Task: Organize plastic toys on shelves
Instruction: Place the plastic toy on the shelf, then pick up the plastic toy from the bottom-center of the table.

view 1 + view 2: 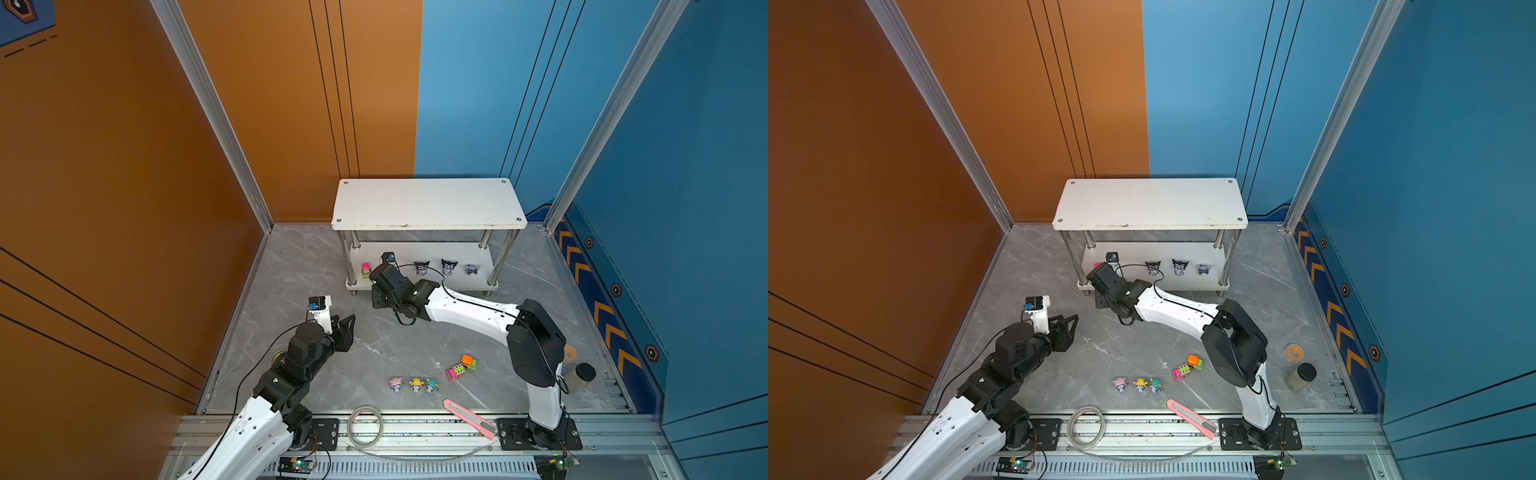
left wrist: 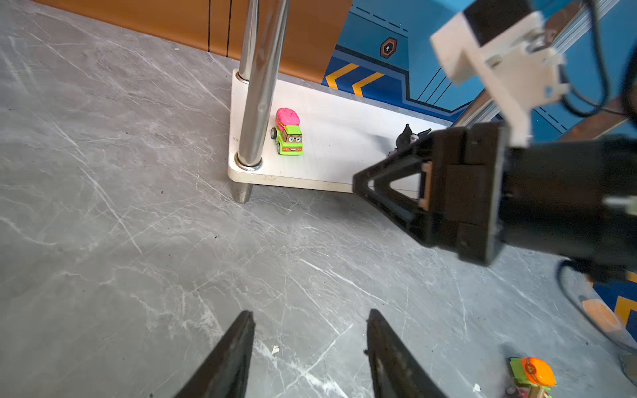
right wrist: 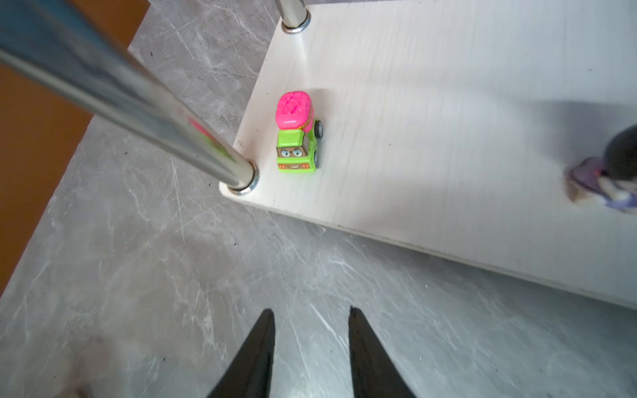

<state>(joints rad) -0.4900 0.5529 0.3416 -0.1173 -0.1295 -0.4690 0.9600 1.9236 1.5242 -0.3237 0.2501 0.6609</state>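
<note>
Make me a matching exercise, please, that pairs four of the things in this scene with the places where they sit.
Things
1. pink-topped truck
2. pastel figurines
3. pink utility knife
4. black-purple figurines

Places
A. on the tabletop, three in a row
B. across the table's front edge, onto the metal rail
C. on the lower shelf, beside a corner leg
D. on the lower shelf, three in a row

Pairs: 1-C, 2-A, 3-B, 4-D
</note>
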